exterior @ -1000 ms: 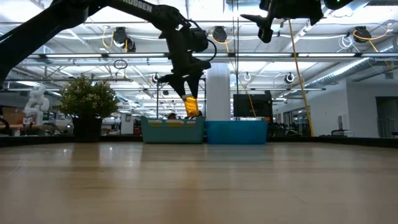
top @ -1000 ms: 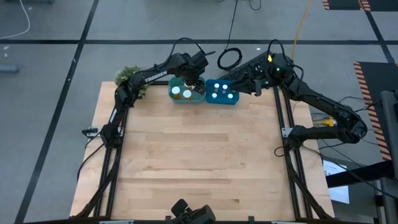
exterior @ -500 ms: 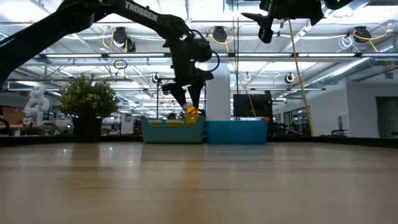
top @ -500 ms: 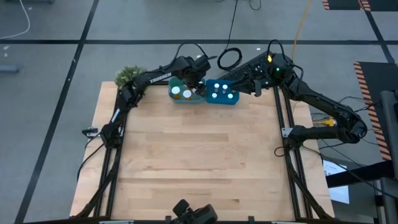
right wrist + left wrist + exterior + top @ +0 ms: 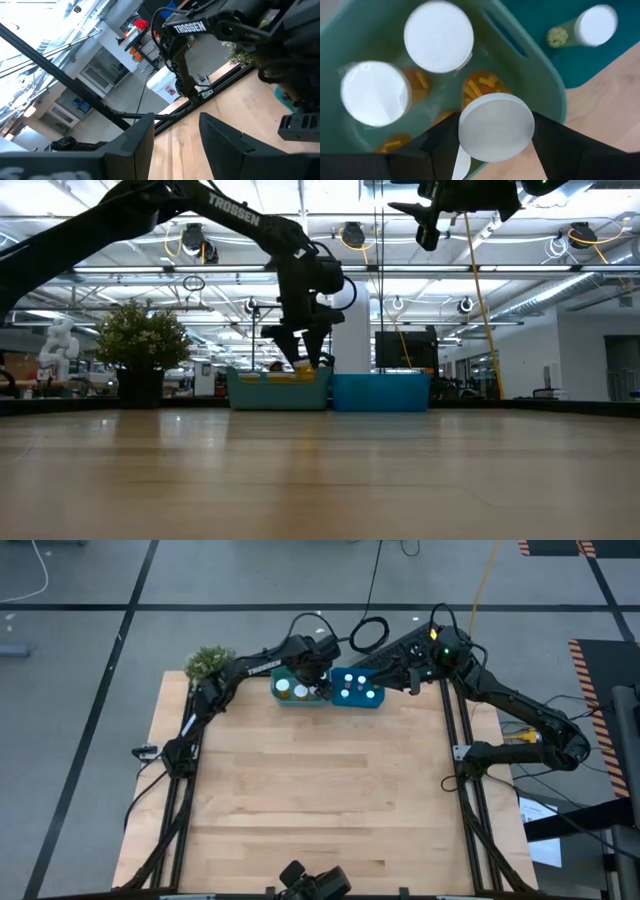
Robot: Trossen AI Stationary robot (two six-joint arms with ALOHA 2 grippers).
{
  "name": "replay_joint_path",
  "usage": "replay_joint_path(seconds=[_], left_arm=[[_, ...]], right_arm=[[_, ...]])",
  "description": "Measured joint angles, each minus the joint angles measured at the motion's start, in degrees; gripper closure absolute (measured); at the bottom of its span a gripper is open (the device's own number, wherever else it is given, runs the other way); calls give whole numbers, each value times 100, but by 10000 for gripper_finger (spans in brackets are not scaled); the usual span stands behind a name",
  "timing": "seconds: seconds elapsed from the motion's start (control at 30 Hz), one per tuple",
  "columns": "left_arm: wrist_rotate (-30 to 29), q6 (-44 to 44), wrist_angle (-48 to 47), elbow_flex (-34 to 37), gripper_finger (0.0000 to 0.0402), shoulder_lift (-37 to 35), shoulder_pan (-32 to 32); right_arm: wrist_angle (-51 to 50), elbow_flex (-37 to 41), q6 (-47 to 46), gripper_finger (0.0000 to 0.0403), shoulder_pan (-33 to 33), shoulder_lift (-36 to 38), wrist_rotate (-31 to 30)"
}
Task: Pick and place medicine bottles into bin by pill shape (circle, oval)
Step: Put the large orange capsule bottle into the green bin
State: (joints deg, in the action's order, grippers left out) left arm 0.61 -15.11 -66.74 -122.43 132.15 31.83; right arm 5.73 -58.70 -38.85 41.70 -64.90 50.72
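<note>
Over the green bin [image 5: 289, 698] at the worktop's [image 5: 320, 800] far edge, a medicine bottle [image 5: 495, 127] is being gripped by the left end effector [image 5: 495, 150], the right end effector [image 5: 172, 132] is being held apart, raised above the blue bin [image 5: 372, 702].

"TROSSEN" stands in white letters on the left arm [image 5: 228, 207]

Even, bright overhead light falls on the pale wooden counter [image 5: 320, 780], with soft shadows. In the low view, ceiling lamps [image 5: 345, 235] glare and the near counter surface is unfocused. In the left wrist view, the round white bottle caps [image 5: 438, 36] are blurred and overexposed.
</note>
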Motion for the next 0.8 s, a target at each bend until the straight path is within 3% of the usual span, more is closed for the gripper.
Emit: replay_joint_path(seconds=[0.37, 0.8], left_arm=[[51, 103, 9, 2, 184, 99, 26], [78, 243, -41, 2, 156, 228, 37]], right_arm=[[-1, 0, 29, 255, 148, 0, 0], [-1, 0, 54, 255, 150, 0, 7]])
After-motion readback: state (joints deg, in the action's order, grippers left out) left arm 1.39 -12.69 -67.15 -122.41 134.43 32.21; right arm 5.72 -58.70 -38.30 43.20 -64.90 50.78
